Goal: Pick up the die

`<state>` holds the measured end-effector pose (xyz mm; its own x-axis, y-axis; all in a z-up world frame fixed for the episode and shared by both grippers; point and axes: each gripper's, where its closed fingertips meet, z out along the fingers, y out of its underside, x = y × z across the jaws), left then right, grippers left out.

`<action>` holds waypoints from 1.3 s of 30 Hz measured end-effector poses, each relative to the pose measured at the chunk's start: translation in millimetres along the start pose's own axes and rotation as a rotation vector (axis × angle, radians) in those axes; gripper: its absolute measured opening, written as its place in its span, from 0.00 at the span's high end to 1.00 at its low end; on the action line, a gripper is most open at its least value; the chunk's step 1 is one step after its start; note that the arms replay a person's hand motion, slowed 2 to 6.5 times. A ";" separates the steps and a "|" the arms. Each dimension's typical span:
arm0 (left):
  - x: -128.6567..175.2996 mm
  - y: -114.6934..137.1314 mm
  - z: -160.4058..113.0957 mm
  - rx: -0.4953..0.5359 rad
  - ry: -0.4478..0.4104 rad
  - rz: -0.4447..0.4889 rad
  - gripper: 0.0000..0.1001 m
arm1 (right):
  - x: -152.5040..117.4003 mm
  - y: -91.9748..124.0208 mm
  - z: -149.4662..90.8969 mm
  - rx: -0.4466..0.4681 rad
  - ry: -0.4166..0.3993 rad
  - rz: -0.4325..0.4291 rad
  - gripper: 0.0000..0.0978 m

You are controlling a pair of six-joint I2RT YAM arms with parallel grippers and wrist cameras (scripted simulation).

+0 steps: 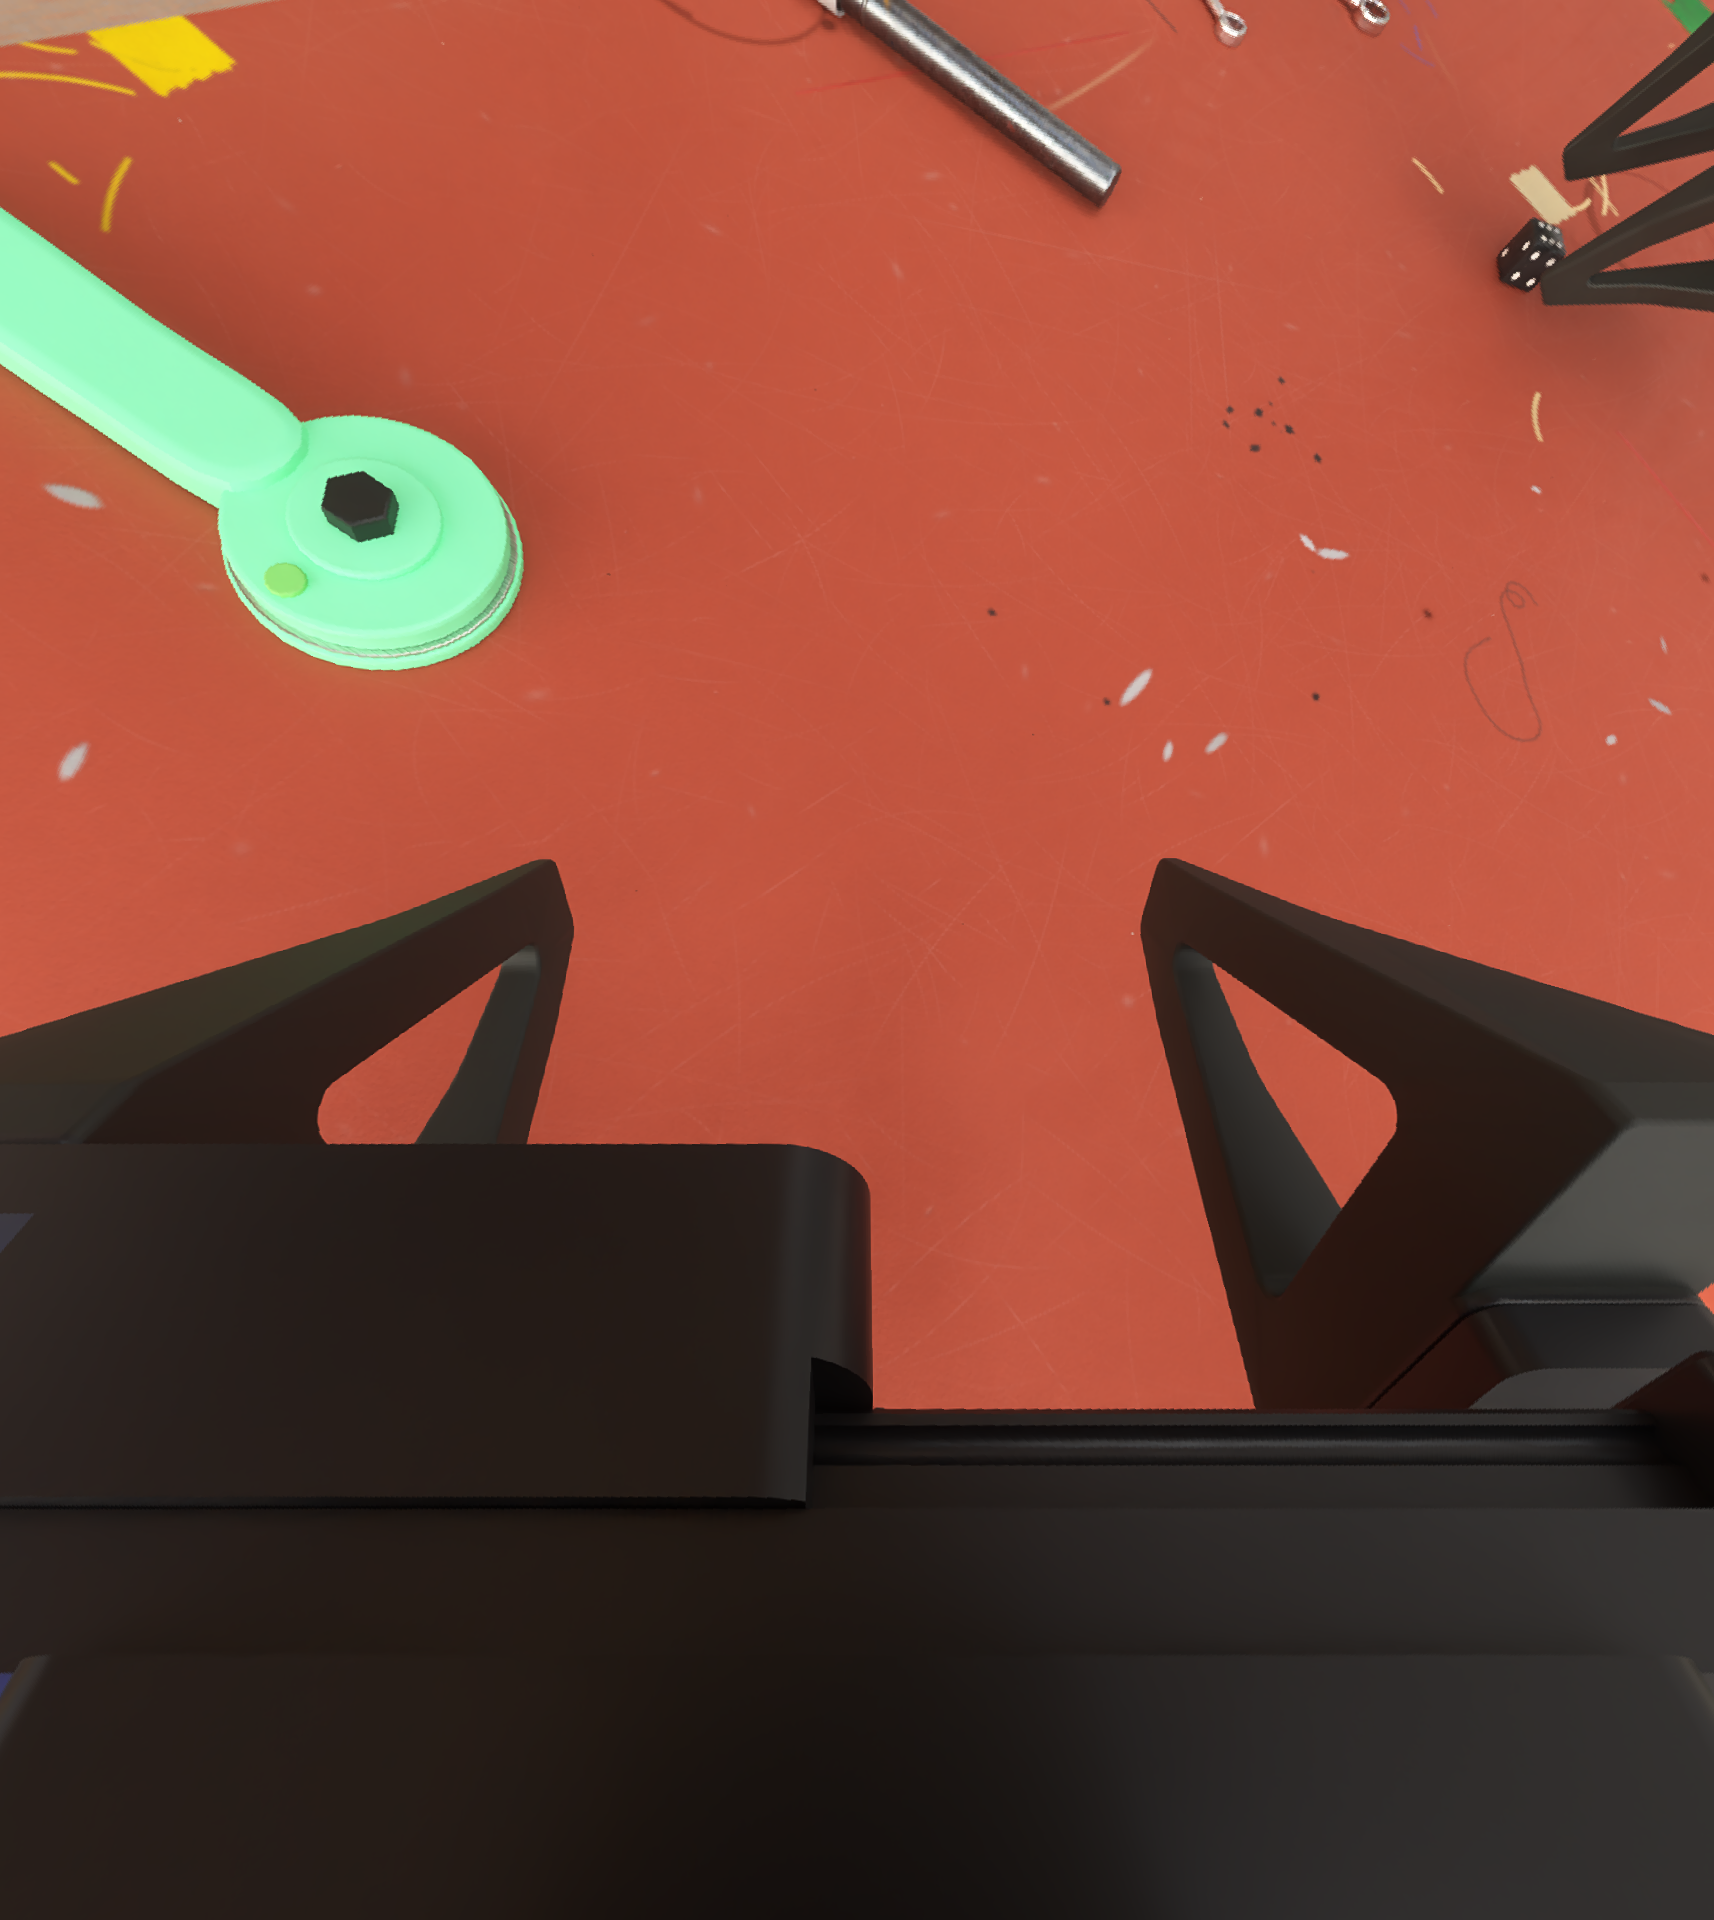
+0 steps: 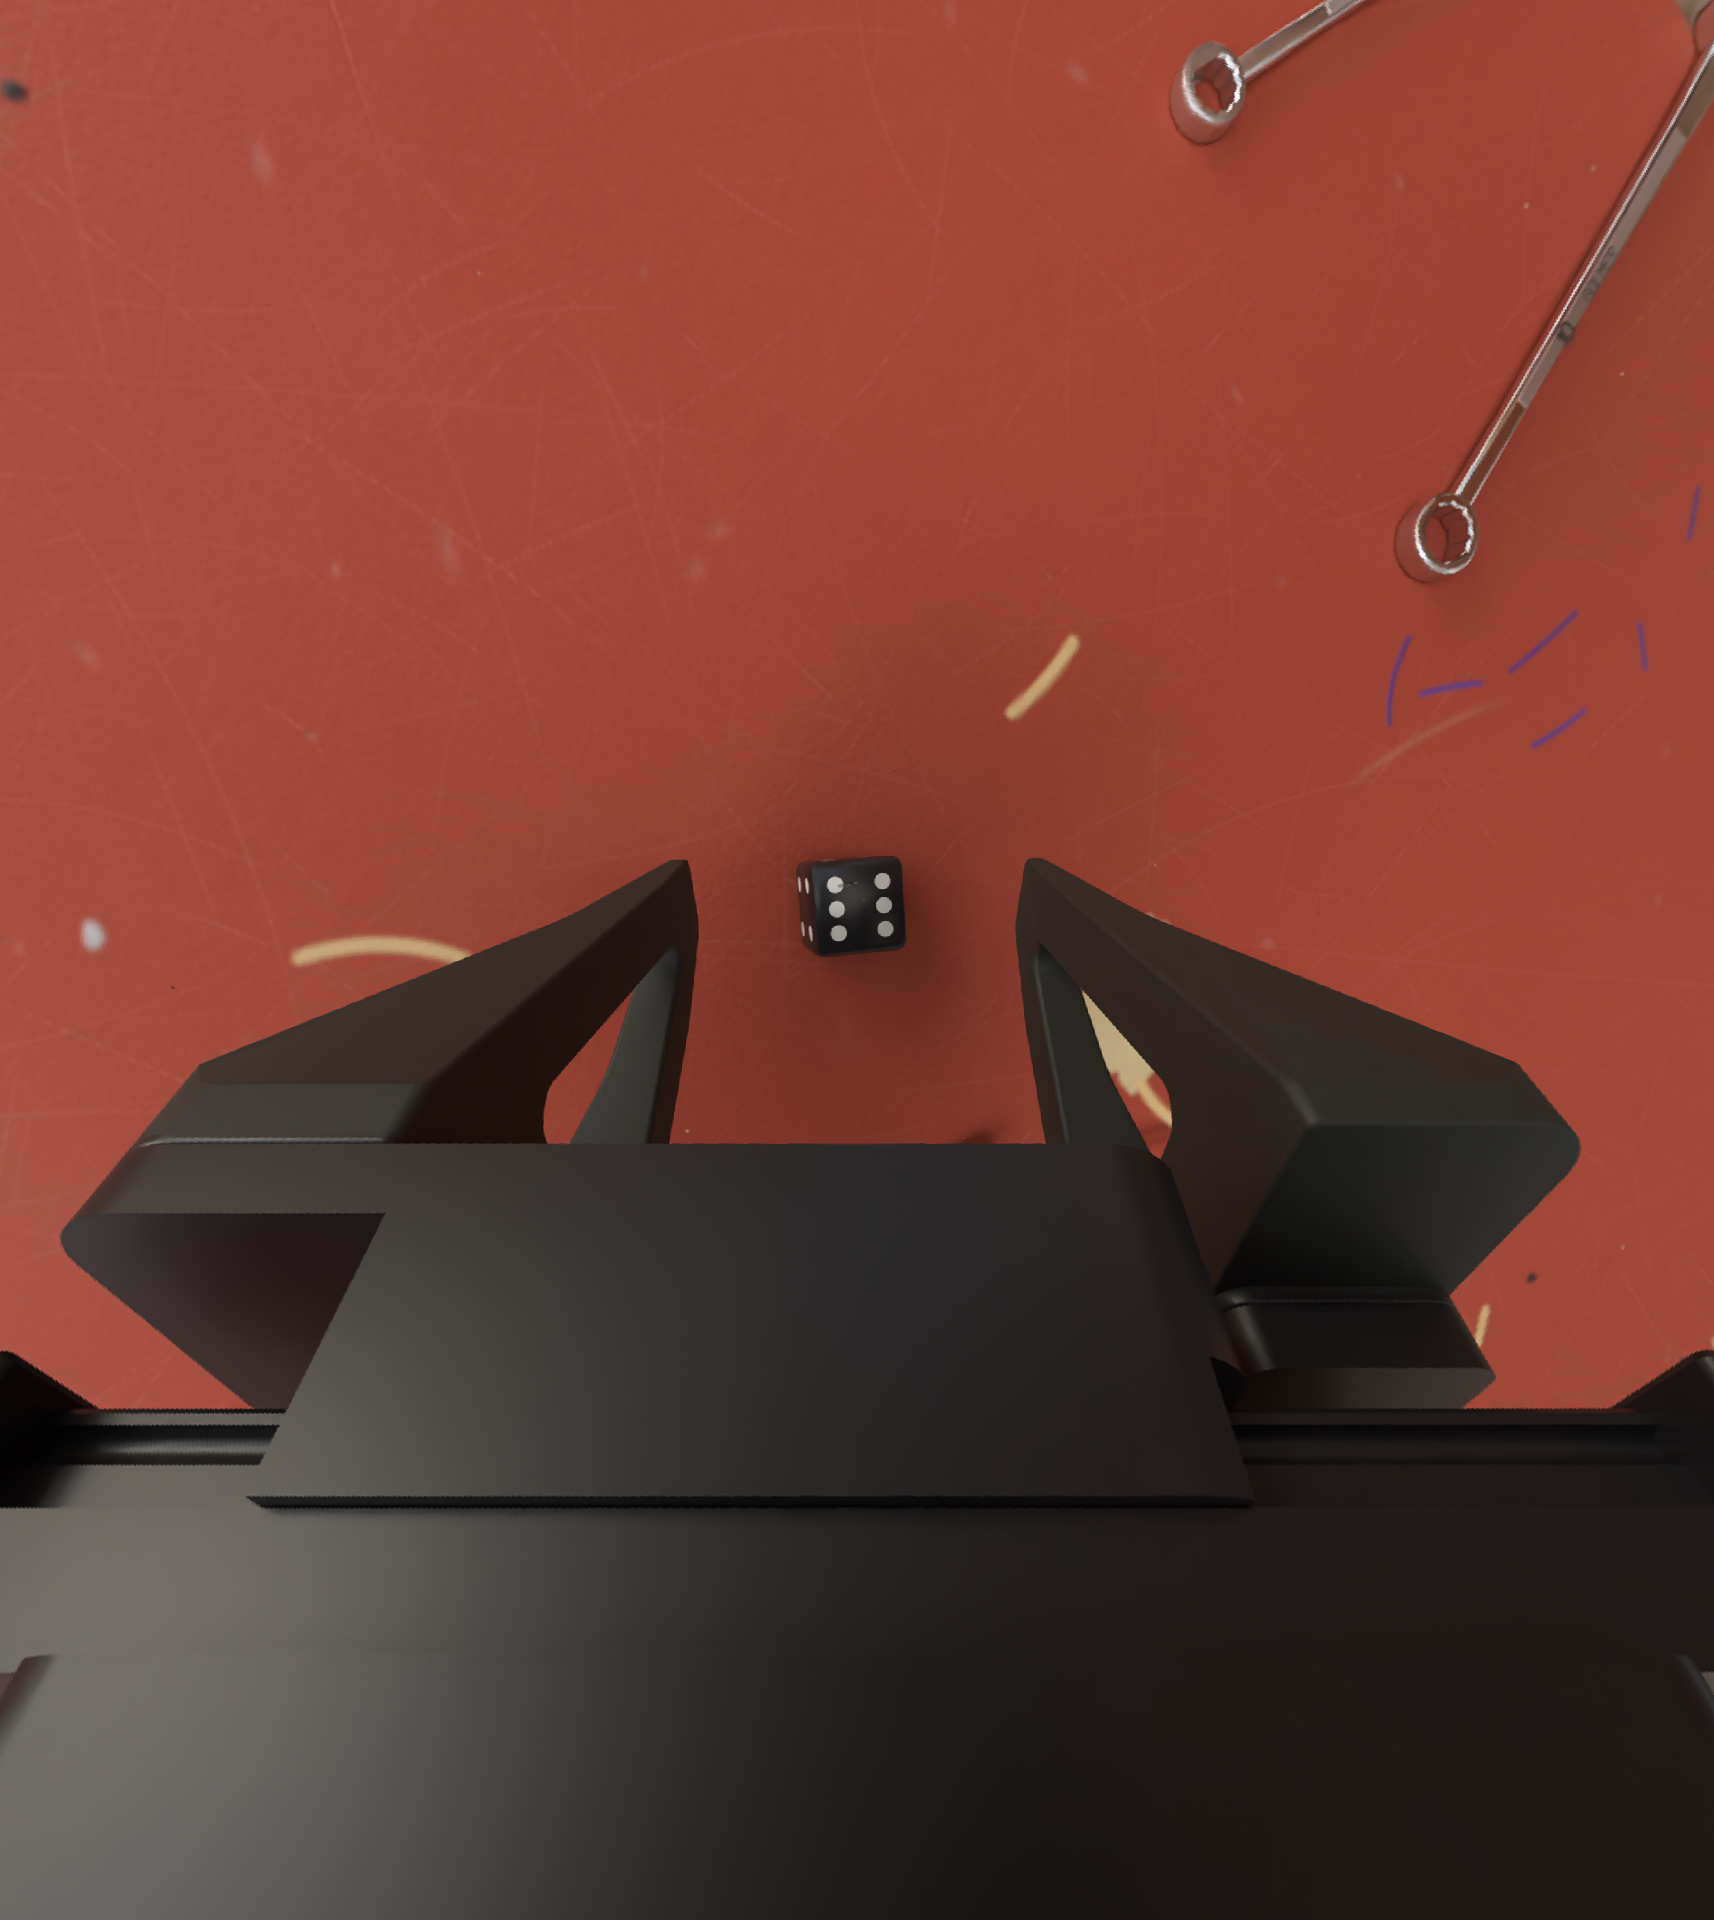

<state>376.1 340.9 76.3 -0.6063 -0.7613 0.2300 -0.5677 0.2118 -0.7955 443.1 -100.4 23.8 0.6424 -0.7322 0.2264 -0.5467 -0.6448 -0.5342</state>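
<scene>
**Die between my right fingers**

My right gripper point(image 2: 855, 883) is spread, straddling the black die point(image 2: 851, 904) on the red mat point(image 2: 417, 520), untouched. My left gripper point(image 1: 855, 894) gapes, empty. Two ring spanners point(image 2: 1580, 312) lie far right; a green ratchet point(image 1: 209, 416) far left.

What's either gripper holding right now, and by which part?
Nothing is held. The right gripper is open, its jaws either side of the die on the mat with gaps both sides. The left gripper is open over bare mat.
</scene>
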 end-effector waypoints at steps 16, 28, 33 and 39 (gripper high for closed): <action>6.6 -1.4 3.3 -0.021 -0.001 0.011 0.06 | 0.7 -0.1 8.8 -0.015 -0.106 -0.012 0.78; 13.5 -3.9 2.0 -0.009 0.025 0.020 0.21 | 1.4 -1.2 9.6 -0.003 -0.097 -0.010 0.83; 15.5 -6.7 1.1 0.007 0.039 0.019 0.32 | -1.6 -1.1 7.9 0.022 -0.085 0.007 0.83; 16.3 -8.2 0.4 0.016 0.062 0.013 0.39 | -8.7 -6.7 -1.2 0.066 -0.079 0.033 0.83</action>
<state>371.1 326.5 86.3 -0.6469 -0.7191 0.2539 -0.5513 0.2110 -0.8072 440.6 -90.0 26.4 0.6666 -0.7313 0.1445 -0.5330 -0.6031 -0.5934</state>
